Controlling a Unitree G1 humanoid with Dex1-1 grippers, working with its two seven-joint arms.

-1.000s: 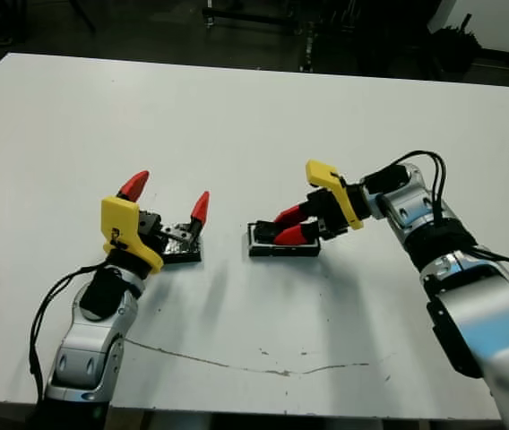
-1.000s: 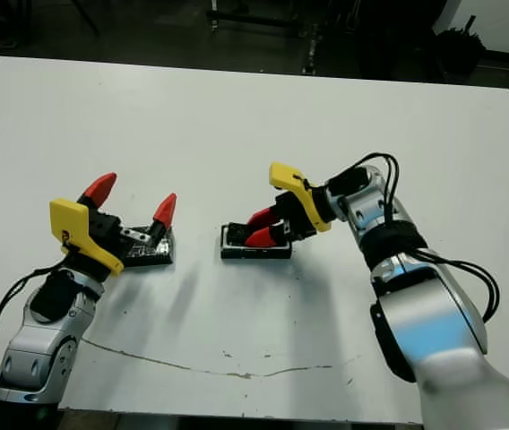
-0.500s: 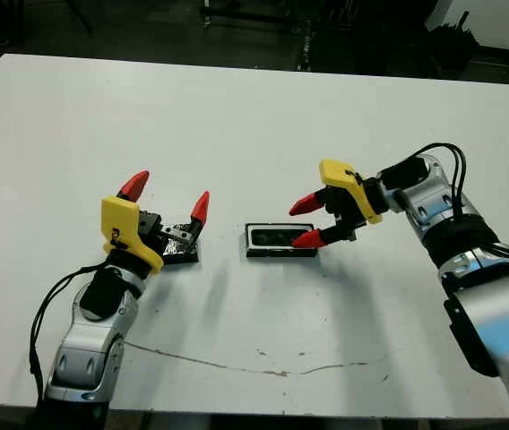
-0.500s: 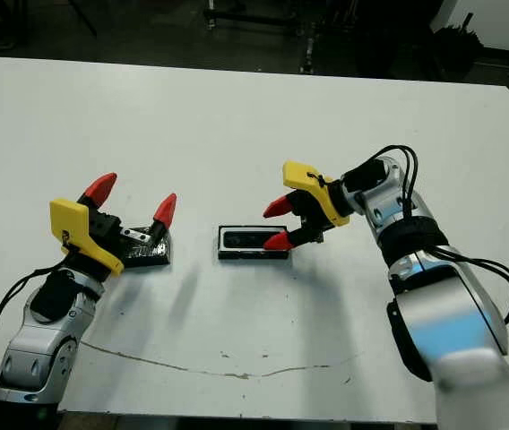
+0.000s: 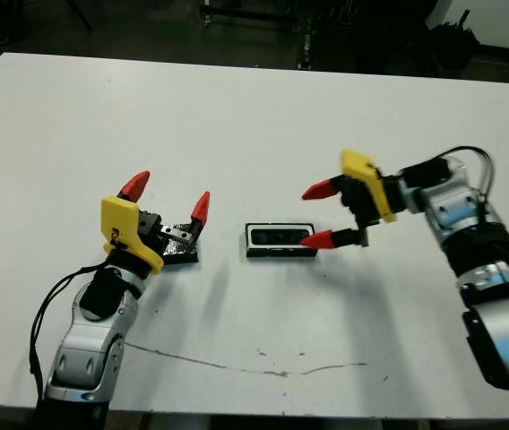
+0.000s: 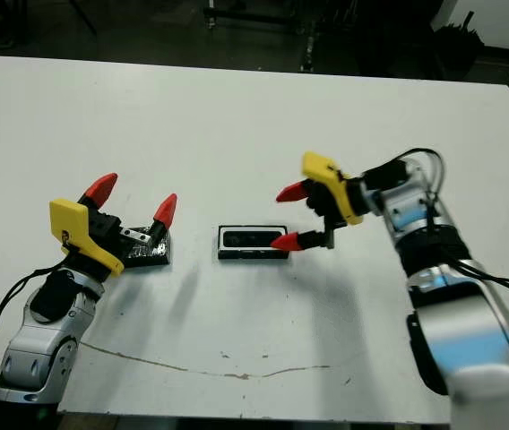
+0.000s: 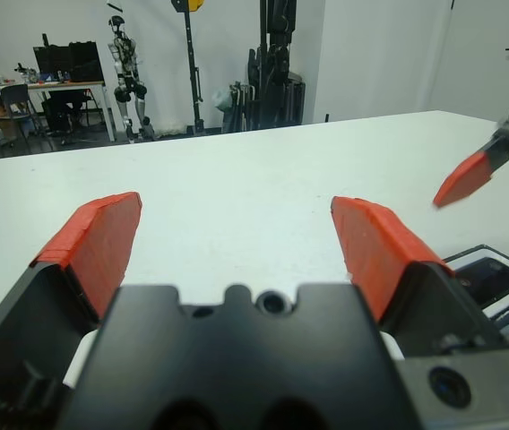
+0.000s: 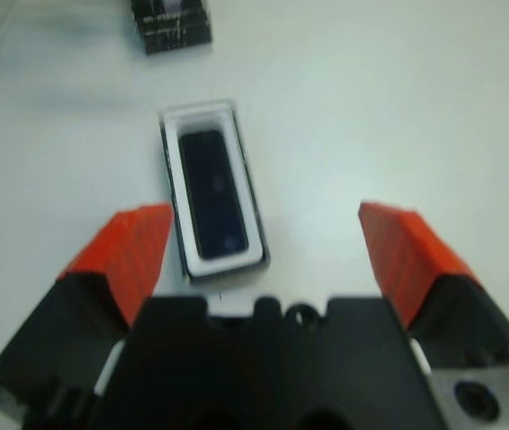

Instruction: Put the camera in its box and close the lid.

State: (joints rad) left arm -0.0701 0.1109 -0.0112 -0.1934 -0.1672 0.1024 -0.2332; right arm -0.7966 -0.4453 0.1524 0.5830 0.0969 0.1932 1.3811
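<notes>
The box (image 5: pixel 280 240) is a shallow white-lined tray with black walls in the middle of the table. The flat black camera (image 8: pixel 211 193) lies inside it. My right gripper (image 5: pixel 320 215) hovers open just to the right of the box, holding nothing, its lower fingertip near the tray's right end. The lid (image 5: pixel 178 242), a shiny speckled black slab, lies to the left of the box. My left gripper (image 5: pixel 168 196) stands open just above the lid, one fingertip over its right edge, nothing between the fingers.
A thin dark scratch line (image 5: pixel 237 363) runs across the white table (image 5: pixel 254 116) near its front edge. Beyond the table's far edge are dark equipment stands (image 5: pixel 308 36), and a small humanoid figure (image 7: pixel 122 63) shows in the room.
My right gripper has opened, let go of the camera in the box, and drawn back to the right. The left gripper and the lid have not moved.
</notes>
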